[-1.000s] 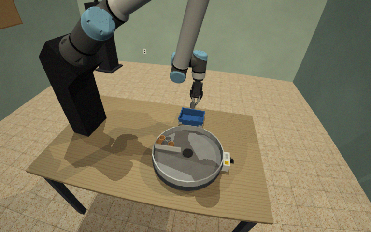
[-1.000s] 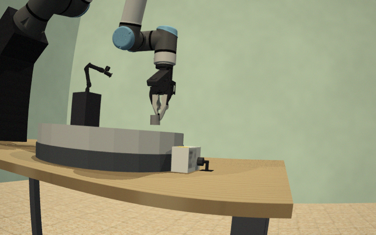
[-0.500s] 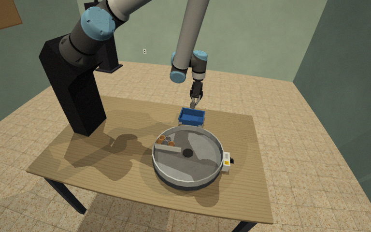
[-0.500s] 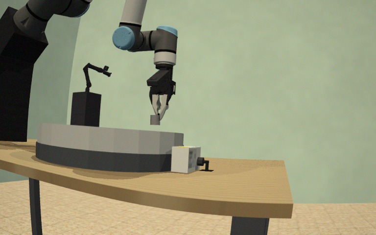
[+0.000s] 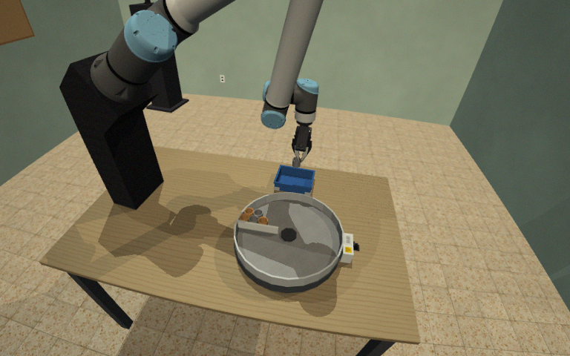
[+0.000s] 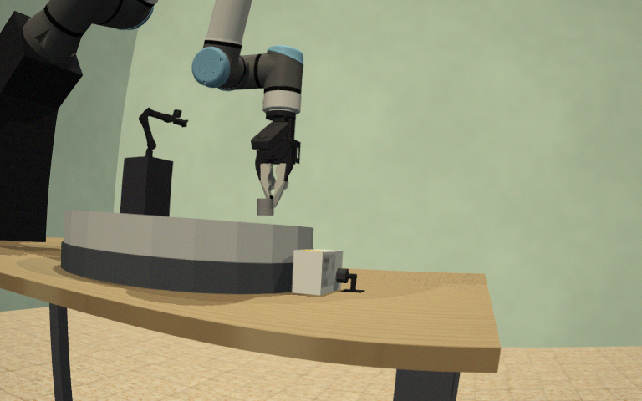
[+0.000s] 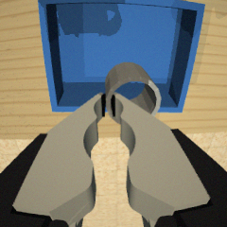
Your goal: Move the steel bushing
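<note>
My gripper (image 5: pixel 297 161) (image 6: pixel 271 196) (image 7: pixel 108 95) is shut on the wall of a grey steel bushing (image 6: pixel 265 206) (image 7: pixel 133 85) and holds it in the air. It hangs straight above the blue crate (image 5: pixel 282 182) (image 7: pixel 191 57), near the crate's front edge in the wrist view. The crate's inside looks empty. The round grey turntable (image 5: pixel 319 268) (image 6: pixel 189 241) lies in front of the crate. On its left part, behind a grey bar (image 5: pixel 257 228), lie several bushings: orange ones (image 5: pixel 263 220) (image 5: pixel 249 211) and grey steel ones (image 5: pixel 253 218).
The wooden table (image 5: pixel 125 234) (image 6: pixel 402 321) bears the turntable, the crate and the arm's black base (image 5: pixel 113 138). A white control box (image 5: pixel 347 248) (image 6: pixel 316 271) sits at the turntable's right side. A second small arm on a black pedestal (image 6: pixel 145 184) stands behind.
</note>
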Available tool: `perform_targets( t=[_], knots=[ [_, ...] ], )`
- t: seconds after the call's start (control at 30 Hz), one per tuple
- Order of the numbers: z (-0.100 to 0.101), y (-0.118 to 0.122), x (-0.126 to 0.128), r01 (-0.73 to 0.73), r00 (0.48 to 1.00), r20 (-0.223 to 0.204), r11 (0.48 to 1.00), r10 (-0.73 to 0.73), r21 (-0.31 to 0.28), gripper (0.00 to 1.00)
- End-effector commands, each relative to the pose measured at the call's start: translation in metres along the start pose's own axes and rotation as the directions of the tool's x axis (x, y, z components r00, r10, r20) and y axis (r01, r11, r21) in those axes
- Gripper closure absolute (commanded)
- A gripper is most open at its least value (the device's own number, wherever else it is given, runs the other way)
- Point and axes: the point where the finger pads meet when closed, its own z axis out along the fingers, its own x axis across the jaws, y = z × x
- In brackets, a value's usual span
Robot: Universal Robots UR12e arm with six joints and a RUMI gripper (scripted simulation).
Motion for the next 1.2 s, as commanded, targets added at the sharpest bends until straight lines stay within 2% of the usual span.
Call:
perform_targets(
  t=[0.0, 0.07, 0.13, 0.33, 1.17],
  knots=[
    [0.032, -0.001, -0.002, -0.001, 1.000, 0.001, 1.000, 0.001, 0.001, 1.00],
    [0.044, -0.001, -0.003, -0.001, 1.000, 0.001, 1.000, 0.001, 0.001, 1.00],
    [0.044, -0.001, -0.003, -0.001, 1.000, 0.001, 1.000, 0.001, 0.001, 1.00],
    [0.063, -0.001, -0.003, -0.001, 1.000, 0.001, 1.000, 0.001, 0.001, 1.00],
    [0.061, 0.000, -0.002, 0.000, 1.000, 0.001, 1.000, 0.000, 0.000, 1.00]
  ],
)
